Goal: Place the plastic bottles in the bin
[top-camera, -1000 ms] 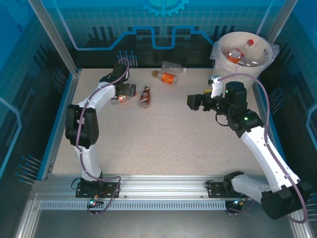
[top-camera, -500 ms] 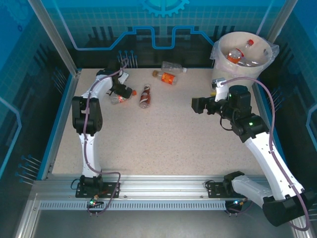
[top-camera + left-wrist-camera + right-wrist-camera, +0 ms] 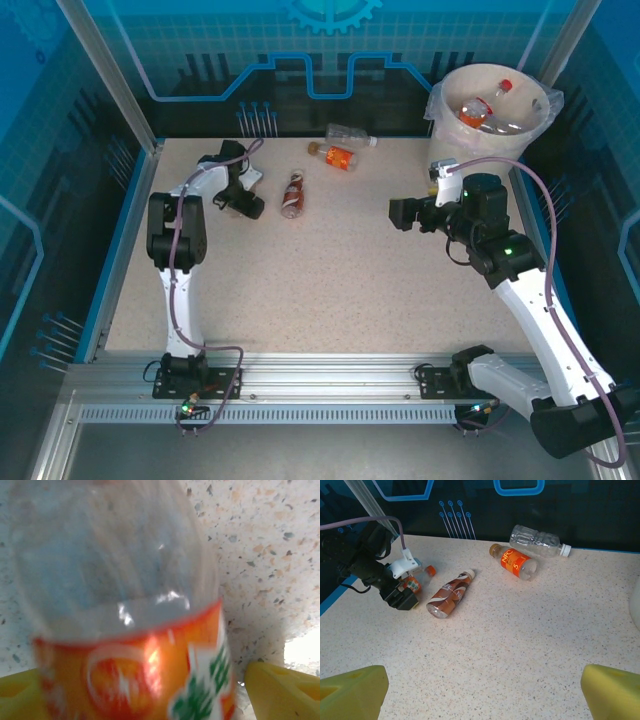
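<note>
Hovering low near the far left corner of the table [image 3: 330,290], the left gripper [image 3: 243,204] is straddling a small orange-label bottle [image 3: 130,670] that's lying flat. Its yellow fingers [image 3: 280,690] are sitting on either side of it, and a sliver of tabletop is showing between one finger and the bottle, so the jaws are parted and not pinching it. The right gripper [image 3: 401,213] is hanging over the right half of the table with its jaws spread wide and nothing in them. A brown bottle [image 3: 292,193] is lying just beside the left gripper. An orange NFC bottle [image 3: 340,157] and a clear bottle [image 3: 350,133] are lying near the far edge. The bin [image 3: 525,85] is sitting at the far right corner and holding a few bottles [image 3: 478,110].
</note>
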Controlling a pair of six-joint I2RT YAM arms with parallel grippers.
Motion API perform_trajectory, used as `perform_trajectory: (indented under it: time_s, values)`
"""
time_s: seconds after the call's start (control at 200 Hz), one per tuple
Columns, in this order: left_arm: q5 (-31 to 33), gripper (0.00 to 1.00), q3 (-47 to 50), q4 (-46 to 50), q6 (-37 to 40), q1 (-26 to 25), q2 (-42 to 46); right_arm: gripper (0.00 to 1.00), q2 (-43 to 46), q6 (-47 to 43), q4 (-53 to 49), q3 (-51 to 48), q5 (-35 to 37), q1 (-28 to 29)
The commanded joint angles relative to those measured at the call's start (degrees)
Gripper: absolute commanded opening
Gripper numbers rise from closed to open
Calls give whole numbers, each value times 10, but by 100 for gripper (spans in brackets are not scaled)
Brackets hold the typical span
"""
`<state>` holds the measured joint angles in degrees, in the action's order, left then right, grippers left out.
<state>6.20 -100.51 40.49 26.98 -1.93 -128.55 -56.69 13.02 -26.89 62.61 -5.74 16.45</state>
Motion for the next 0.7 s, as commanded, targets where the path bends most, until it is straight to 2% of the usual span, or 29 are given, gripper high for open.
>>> perform_trajectory:
  time_s: [0.0, 0.26, 0.47, 0.695]
  values:
    - [10, 81, 37, -18, -4, 2, 33, 100, 5, -5, -9, 14, 9, 1]
    - [4, 56, 96, -95, -65, 2, 73, 100, 26, 21, 13, -12, 47, -1]
    - [6, 41, 149, -166, -158, 2, 126, 100, 41, 29, 26, -39, 26, -4]
    - [21, 37, 260, -257, -264, -32, 230, 100, 70, 65, 93, -99, 8, -3]
